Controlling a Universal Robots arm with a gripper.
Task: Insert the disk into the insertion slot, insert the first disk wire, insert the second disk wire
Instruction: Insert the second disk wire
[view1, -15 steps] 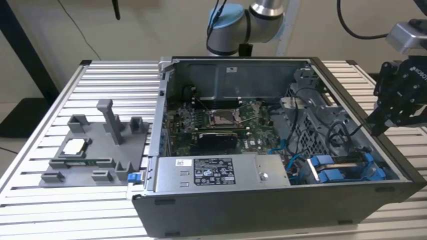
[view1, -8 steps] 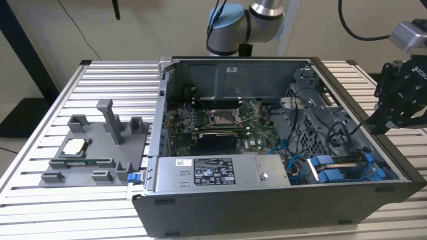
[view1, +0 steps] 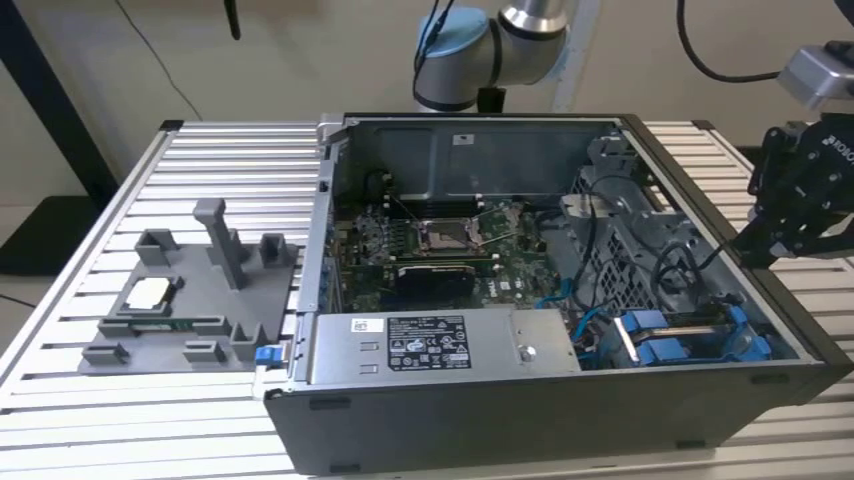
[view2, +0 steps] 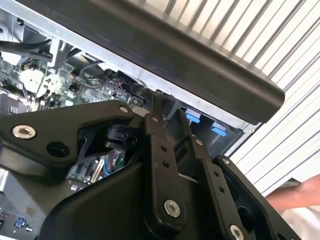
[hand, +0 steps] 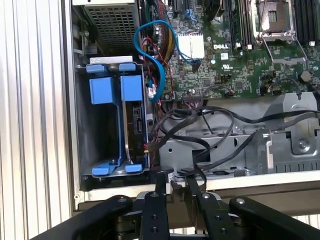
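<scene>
Now one disk (hand: 134, 125) seated in insertion slot (hand: 85, 125); tool (hand: 176, 186) partly open, empty.

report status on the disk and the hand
Robot hand at the case edge, beside the insertion slot. The disk sits in it. Loose black wires run close by the hand.

A black rectangular label (view1: 427, 345) with rows of fine white print and small symbols lies on top of the grey metal power-supply box (view1: 521, 360) in the exterior view, but none of it can be made out. A small white sticker (view1: 463, 138) on the grey rear wall of the open computer case (view1: 441, 160) is just as unreadable. In the first wrist view, short white lettering and small marks (hand: 223, 47) stand on the green circuit board (hand: 235, 75), beside a white square connector (hand: 191, 46).
</scene>
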